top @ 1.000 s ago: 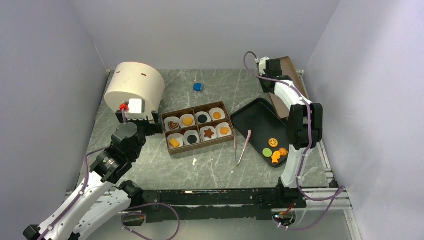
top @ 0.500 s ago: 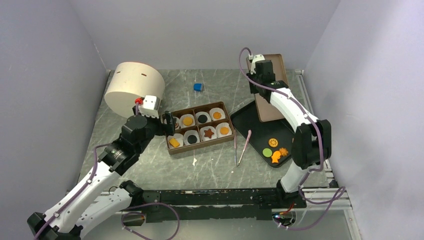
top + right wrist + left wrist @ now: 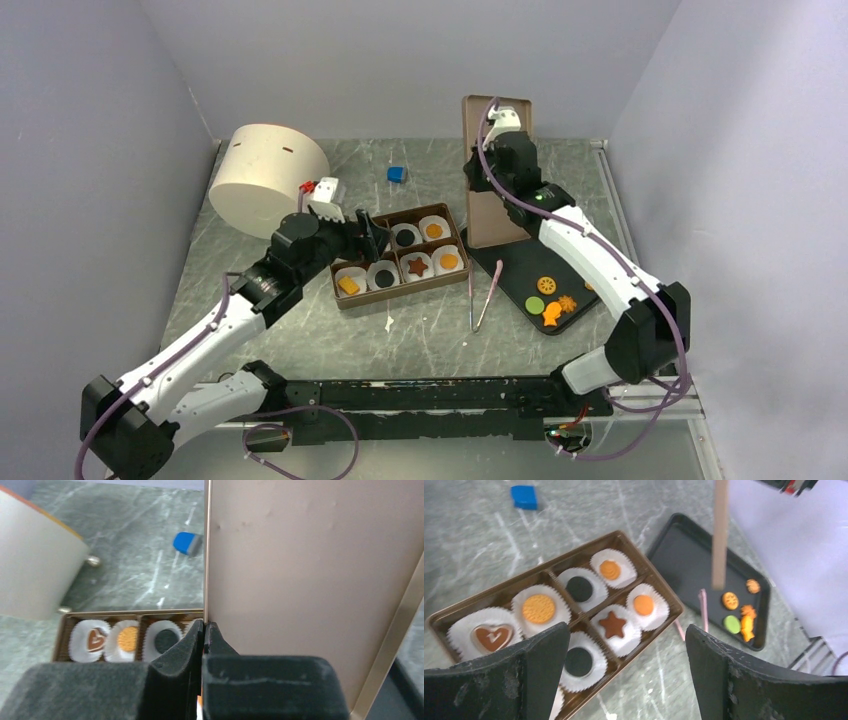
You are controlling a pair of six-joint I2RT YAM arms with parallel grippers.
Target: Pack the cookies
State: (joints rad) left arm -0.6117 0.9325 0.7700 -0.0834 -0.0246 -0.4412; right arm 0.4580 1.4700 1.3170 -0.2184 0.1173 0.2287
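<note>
While the right fingers [image 3: 175, 662] clamp the tan rectangular lid [image 3: 486, 215] upright, long axis vertical, the cookies [image 3: 417, 266] sit in the brown divided box [image 3: 405, 290] just left of it on the surface [image 3: 430, 335]; the left fingers [image 3: 536, 667] gape apart over the box's left end.

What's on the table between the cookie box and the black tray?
Pink tweezers lie on the table between cookie box and black tray, clearest in the top view. The right gripper holds the lid upright nearby.
</note>
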